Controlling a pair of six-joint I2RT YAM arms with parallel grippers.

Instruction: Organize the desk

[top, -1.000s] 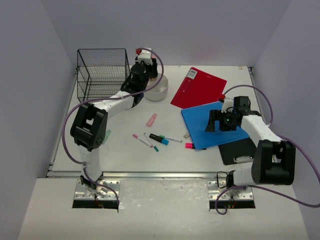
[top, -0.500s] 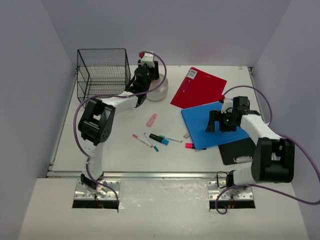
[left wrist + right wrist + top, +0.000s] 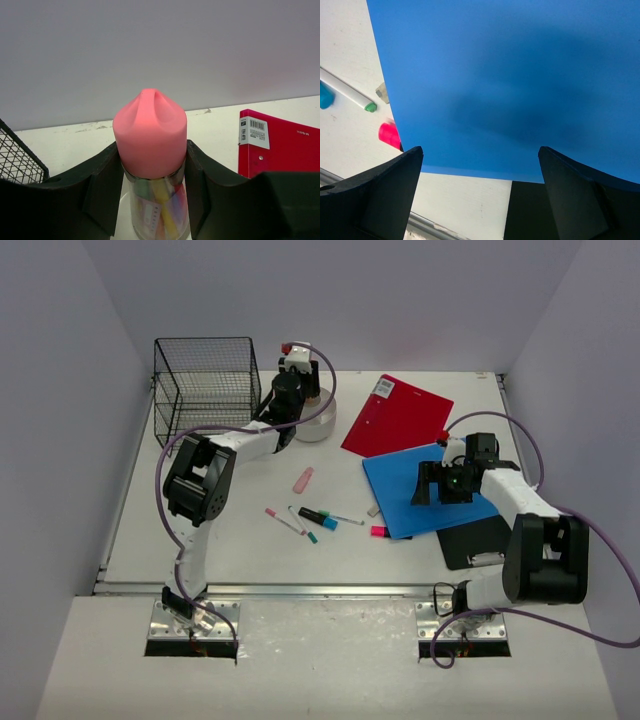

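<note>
The desk [image 3: 250,550] is an off-white tabletop with a silver front rail. My left gripper [image 3: 300,390] reaches to the back by a white round pot [image 3: 318,422]. In the left wrist view it [image 3: 152,200] is shut on a clear jar with a pink cap [image 3: 150,135] and coloured sticks inside. My wrist hides the jar in the top view. My right gripper [image 3: 440,485] hangs wide open and empty over a blue folder [image 3: 395,495], which fills the right wrist view [image 3: 510,85] between the spread fingers [image 3: 385,200].
A black wire basket [image 3: 205,385] stands at the back left. A red folder [image 3: 398,415] lies behind the blue one and a black clipboard [image 3: 475,540] under it. A pink eraser [image 3: 303,480], several markers [image 3: 300,520] and a pink highlighter [image 3: 378,531] lie mid-desk.
My left arm has stretched further toward the back, its elbow swinging right, and the gripper has moved a little toward the pot. The right arm has barely moved.
</note>
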